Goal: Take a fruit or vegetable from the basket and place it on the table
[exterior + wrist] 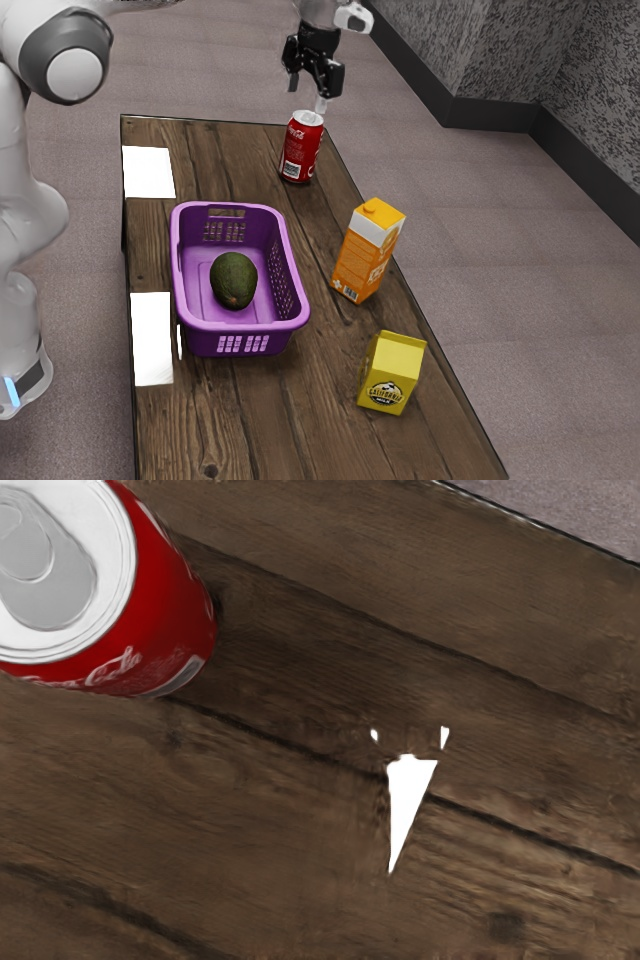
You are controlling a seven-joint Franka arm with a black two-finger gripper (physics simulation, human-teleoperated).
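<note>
Basket walls (244, 327) surround the avocado (233, 280), open above.

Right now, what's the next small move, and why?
Probably shift the open gripper toward the purple basket, kept high, before any descent. The avocado lies inside that basket, while the gripper hovers near the red can, which a low sweep might knock.

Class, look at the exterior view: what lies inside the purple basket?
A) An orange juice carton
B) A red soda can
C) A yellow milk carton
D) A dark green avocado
D: the dark green avocado lies inside the purple basket, while the red can, the orange carton and the yellow carton all stand outside it on the table.
</note>
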